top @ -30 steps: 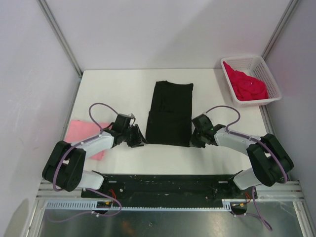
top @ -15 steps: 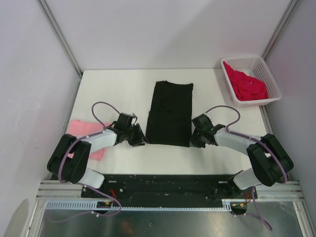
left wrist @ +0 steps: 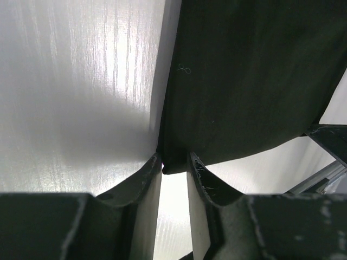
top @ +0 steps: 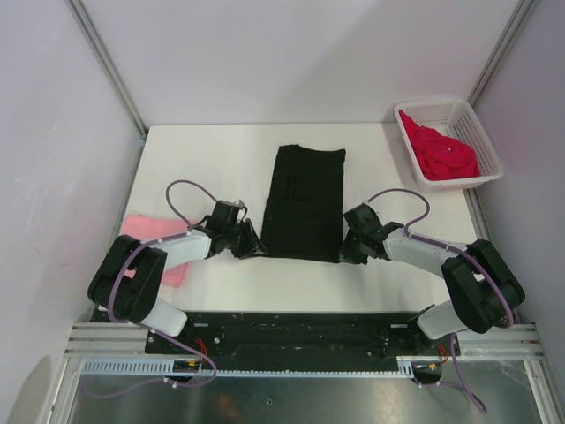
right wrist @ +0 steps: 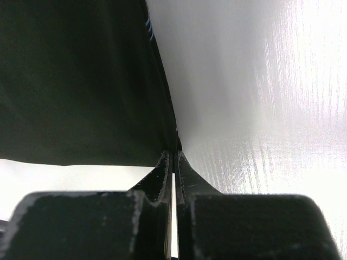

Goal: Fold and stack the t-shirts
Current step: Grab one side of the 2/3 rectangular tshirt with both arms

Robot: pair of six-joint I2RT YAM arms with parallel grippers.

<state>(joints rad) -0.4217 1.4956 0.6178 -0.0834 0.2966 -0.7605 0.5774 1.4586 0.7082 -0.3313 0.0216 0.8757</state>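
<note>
I find left gripper (left wrist: 174, 162) parted, near corner of black t-shirt (top: 305, 203) between its tips; right gripper (right wrist: 174, 154) closed tight against the other near corner.

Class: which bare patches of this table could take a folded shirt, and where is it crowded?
Free: far-left table, bordered by pink t-shirt and black t-shirt; also the strip between black t-shirt and basket. Crowded: near edge, where left tool and right tool sit at that shirt's corners.
</note>
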